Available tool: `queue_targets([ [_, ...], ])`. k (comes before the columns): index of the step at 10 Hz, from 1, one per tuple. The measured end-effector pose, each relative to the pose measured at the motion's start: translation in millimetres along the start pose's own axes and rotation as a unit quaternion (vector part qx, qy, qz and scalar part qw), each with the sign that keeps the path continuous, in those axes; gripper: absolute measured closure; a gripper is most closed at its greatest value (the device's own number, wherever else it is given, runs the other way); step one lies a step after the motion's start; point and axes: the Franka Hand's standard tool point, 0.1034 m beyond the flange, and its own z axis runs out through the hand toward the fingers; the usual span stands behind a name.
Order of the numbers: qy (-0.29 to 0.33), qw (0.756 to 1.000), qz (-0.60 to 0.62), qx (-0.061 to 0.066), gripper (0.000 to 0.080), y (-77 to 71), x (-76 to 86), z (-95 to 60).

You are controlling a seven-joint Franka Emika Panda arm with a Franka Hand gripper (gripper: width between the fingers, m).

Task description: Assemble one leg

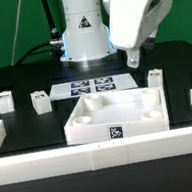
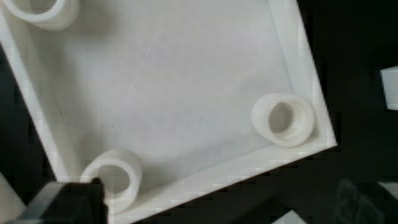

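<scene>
A small white stubby plastic leg (image 1: 155, 77) with a black-and-white tag on its face stands upright on the black surface (image 1: 34, 130). It is near the far right corner of the big white square tray-like part (image 1: 99, 126), on the exterior view's right. The robot's white pincer (image 1: 134, 60) hangs above the surface close to this leg, a little toward the exterior view's left of it and apart from it.

Two more legs of the same kind stand upright on the exterior view's left. The second leg (image 1: 39, 101) is beside the marker board (image 1: 87, 86), and the third leg (image 1: 3, 98) is further left, apart from the others. The marker board lies flat behind the tray-like part, in front of the arm's white base (image 1: 81, 30). A low white wall (image 1: 95, 161) runs along the near side of the surface.

The wrist view looks down into the tray-like part (image 2: 178, 90), whose raised rim encloses four round sockets (image 2: 279, 116). Two dark fingers show at the picture's edge, so I can tell that the pincer stands wide open and has hold of nothing.
</scene>
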Motion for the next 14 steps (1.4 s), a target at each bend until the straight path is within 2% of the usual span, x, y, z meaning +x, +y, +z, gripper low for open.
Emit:
queue_targets([
  [7, 0.004, 1.000, -0.003, -0.002, 0.0150, -0.6, -0.1, 2.7],
  [9, 0.021, 0.999, -0.023, -0.011, 0.0150, -15.3, -5.4, 26.7],
  [11, 0.056, 0.996, -0.061, -0.036, 0.0150, -27.5, -11.7, 54.7],
  [12, 0.066, 0.993, -0.082, -0.044, 0.0150, -31.6, -15.4, 64.3],
  [14, 0.077, 0.991, -0.098, -0.052, 0.0150, -34.0, -23.2, 74.2],
])
